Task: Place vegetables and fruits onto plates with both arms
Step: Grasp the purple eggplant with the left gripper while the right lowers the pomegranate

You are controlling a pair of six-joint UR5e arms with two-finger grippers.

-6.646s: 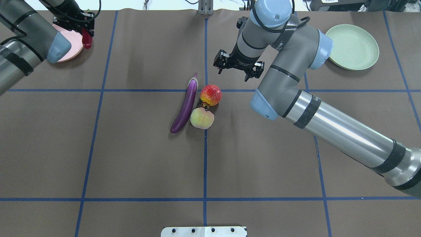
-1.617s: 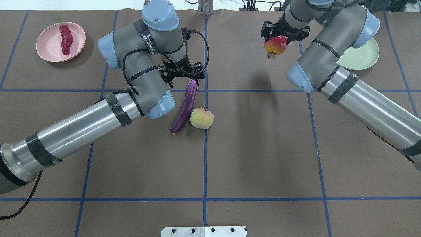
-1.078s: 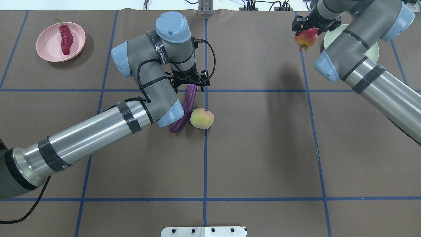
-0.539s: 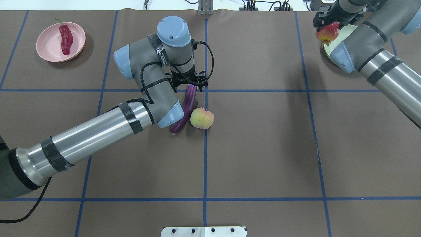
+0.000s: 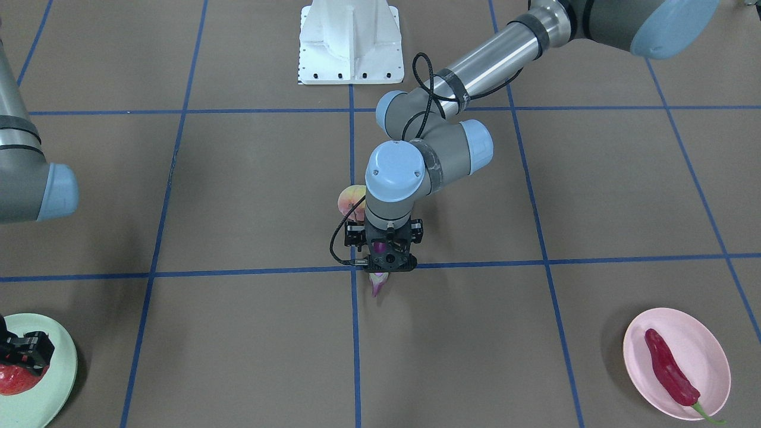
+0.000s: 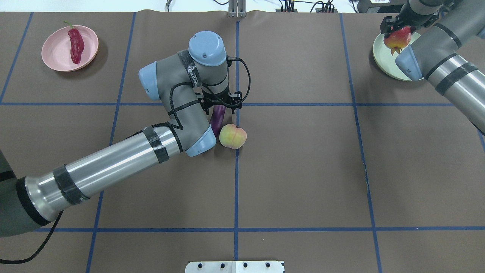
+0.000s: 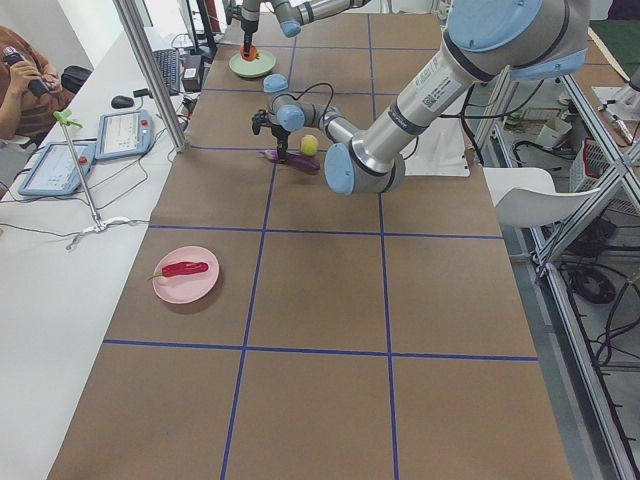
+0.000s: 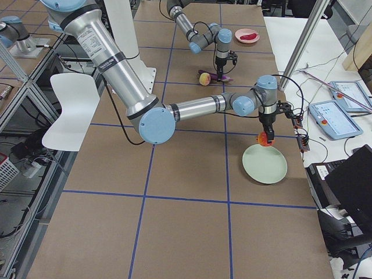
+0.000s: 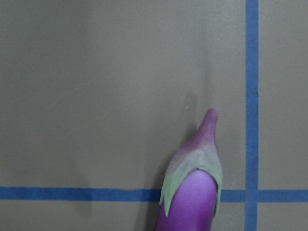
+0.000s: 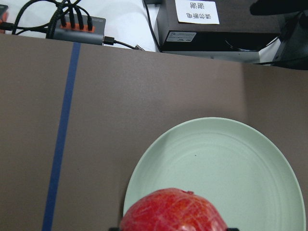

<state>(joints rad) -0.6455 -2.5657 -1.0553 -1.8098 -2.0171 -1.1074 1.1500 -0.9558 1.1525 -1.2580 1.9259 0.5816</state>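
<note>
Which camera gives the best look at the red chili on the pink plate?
The exterior front-facing view: the red chili lies large and unblocked on the pink plate, green stem showing. The overhead and exterior left views show it whole but smaller; exterior right shows a far red speck. Neither wrist camera shows it.

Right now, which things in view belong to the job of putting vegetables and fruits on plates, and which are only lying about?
Job: eggplant, peach, red bumpy fruit in the right claw, chili on the pink plate, green plate, left claw.
Lying about: white base block, tablets on the side bench, cable hub, labelled black box.
</note>
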